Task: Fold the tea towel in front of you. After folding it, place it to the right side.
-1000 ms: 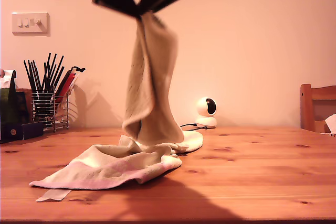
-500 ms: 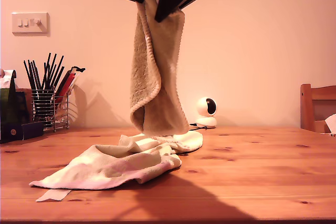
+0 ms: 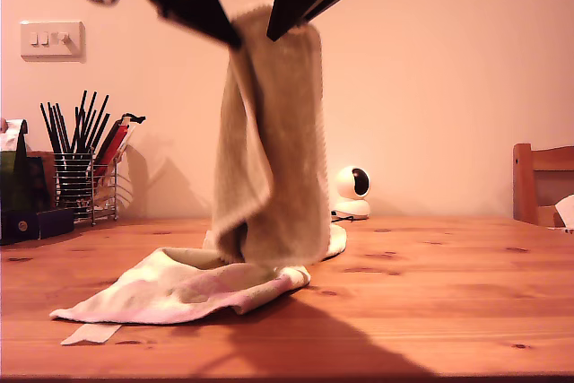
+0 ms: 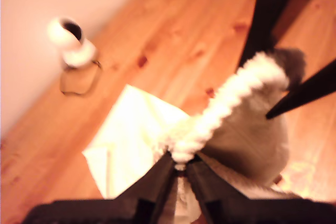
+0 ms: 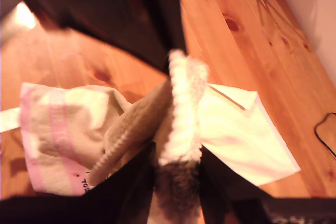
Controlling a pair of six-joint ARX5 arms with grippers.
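Hanging from two dark hands near the top of the exterior view: a fluffy, cream tea towel (image 3: 269, 145), draping in a thick, looped column. First hand (image 4: 180, 165) pinching a fuzzy rolled edge between nearly closed jaws; second hand (image 5: 177, 157) clamping another plush edge the same way. A separate cloth lying crumpled on the tabletop (image 3: 430, 302), showing a smoother pale face with a pink stripe, trailing toward the exterior view's left. Warm knotty pine planks, glossy. Standing behind: a small round white camera (image 3: 352, 191) by the plain wall, a wire holder of black sticks (image 3: 79, 163) at the exterior view's left, a wooden chair (image 3: 542, 183) at its right, a light switch (image 3: 51, 39) above.
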